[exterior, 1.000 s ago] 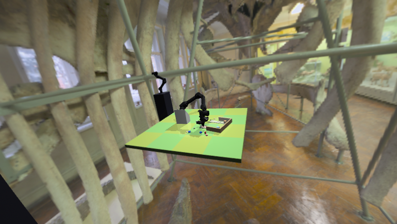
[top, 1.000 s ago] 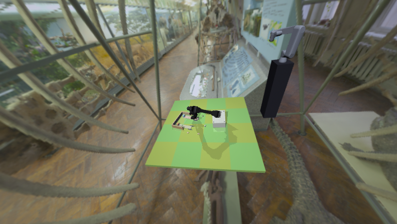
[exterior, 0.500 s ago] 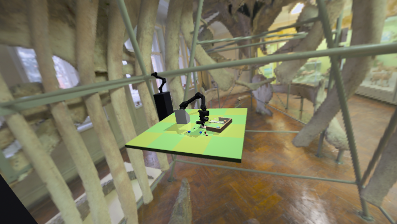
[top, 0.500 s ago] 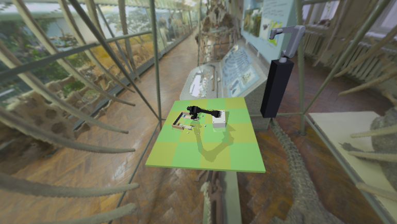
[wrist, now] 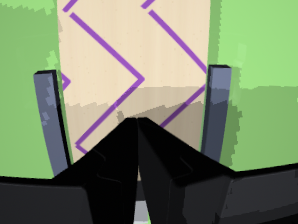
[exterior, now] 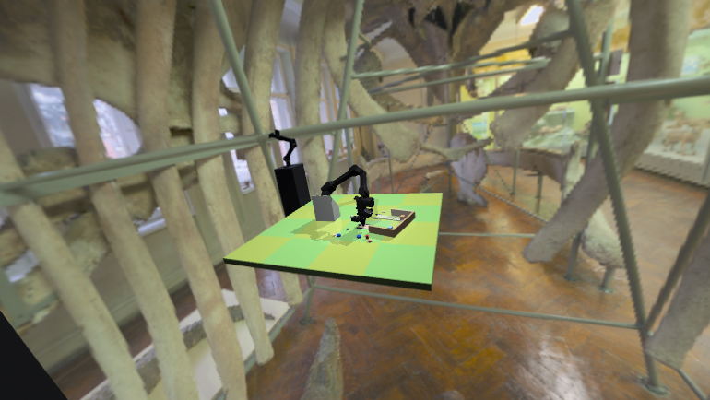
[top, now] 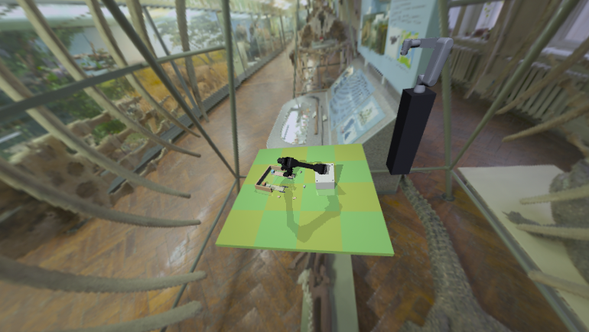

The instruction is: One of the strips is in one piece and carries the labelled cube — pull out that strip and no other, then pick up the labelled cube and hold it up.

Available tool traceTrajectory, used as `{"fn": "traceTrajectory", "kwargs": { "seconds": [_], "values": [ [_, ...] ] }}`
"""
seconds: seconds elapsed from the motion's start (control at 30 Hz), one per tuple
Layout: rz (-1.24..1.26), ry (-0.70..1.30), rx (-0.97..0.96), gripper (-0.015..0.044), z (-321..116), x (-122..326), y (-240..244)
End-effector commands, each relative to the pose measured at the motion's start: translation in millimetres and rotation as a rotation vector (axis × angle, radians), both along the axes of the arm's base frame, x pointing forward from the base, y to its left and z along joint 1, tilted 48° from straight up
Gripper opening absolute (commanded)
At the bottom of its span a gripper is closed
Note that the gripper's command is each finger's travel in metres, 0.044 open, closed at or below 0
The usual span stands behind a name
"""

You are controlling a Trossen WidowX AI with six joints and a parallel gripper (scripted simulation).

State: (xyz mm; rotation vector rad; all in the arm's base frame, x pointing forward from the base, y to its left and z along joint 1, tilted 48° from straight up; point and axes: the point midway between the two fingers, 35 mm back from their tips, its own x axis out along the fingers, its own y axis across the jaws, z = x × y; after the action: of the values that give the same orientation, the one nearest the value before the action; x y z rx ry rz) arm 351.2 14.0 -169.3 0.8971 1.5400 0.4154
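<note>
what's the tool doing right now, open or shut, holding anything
Tool: shut, nothing between its fingers; it sits low over the end of the cream strip with purple zigzag lines.

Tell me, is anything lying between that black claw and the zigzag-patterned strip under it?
Nothing visible does. In the wrist view the end effector is shut, hanging directly over the near end of the cream strip with purple zigzags, with only the strip and green table beneath. The cube isn't visible there.
</note>
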Motion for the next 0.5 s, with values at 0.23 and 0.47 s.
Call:
{"fn": "traceTrajectory", "kwargs": {
  "seconds": [0.23, 0.47],
  "values": [
    [0.002, -0.001, 0.002, 0.0, -0.2, -7.5, 4.3],
    [0.002, -0.001, 0.002, 0.0, 1.0, -17.9, 6.6]
  ]
}}
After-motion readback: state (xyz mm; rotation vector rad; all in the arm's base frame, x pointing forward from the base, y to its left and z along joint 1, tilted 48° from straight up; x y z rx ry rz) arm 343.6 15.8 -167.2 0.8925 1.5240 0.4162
